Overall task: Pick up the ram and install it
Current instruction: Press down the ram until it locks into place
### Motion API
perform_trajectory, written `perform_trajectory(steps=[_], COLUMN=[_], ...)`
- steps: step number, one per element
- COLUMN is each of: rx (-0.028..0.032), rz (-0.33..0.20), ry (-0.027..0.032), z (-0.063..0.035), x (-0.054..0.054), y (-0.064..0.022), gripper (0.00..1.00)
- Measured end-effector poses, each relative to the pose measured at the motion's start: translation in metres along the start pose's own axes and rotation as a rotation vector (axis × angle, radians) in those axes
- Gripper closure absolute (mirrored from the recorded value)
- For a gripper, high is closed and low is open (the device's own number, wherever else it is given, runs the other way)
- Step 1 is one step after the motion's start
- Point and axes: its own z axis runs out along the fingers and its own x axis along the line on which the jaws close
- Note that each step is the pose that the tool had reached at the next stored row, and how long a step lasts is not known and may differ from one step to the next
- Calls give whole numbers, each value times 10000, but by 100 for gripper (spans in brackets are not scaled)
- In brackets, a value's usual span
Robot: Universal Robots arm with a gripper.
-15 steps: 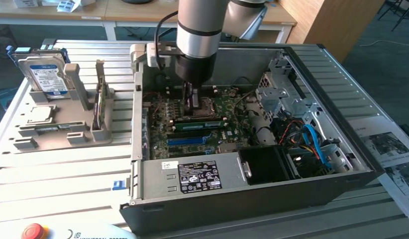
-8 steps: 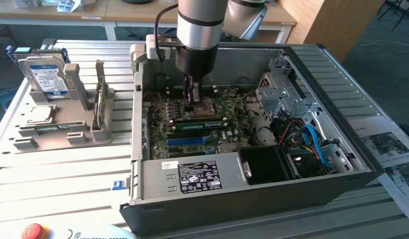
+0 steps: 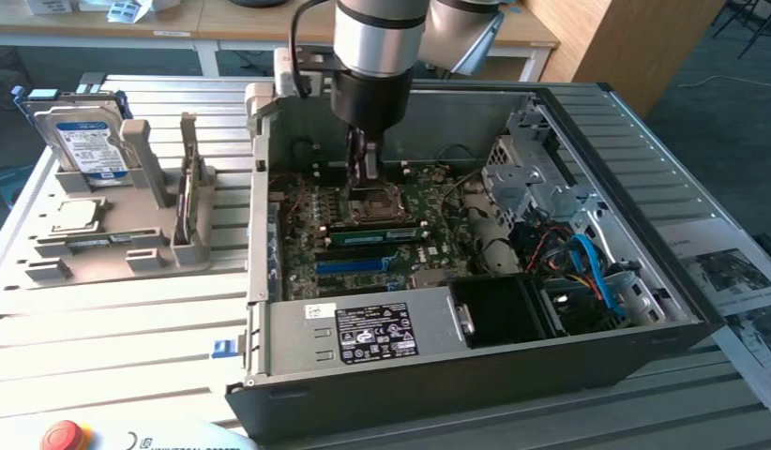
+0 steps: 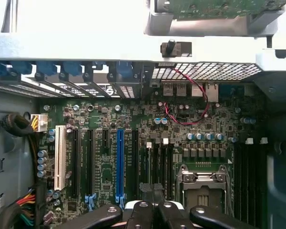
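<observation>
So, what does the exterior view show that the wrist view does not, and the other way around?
Exterior view alone: the hard drive standing in its gray holder beside the computer case, and the power supply. Wrist view alone: the white slot. Both: the motherboard with its CPU socket, and the shut fingers above it.

Even daylight, overexposed glare, shadowed interior

I see the open grey metal computer case (image 3: 486, 375) on the slatted table (image 3: 111, 347), its green motherboard (image 3: 360, 234) inside. My gripper (image 3: 364, 178) hangs above the board. On the exterior view's left, a grey holder tray (image 3: 98, 253) carries the boxy silver hard drive (image 3: 85, 136).
</observation>
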Motion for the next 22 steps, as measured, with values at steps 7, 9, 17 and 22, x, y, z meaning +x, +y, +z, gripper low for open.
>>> perform_trajectory(steps=[7, 9, 17, 22], rx=[-1, -1, -1, 0], rz=[0, 0, 0, 0], ry=[1, 1, 1, 1], z=[-134, -171, -324, -404], x=[-1, -1, -2, -3], y=[4, 5, 11, 13], gripper=[89, 89, 89, 89])
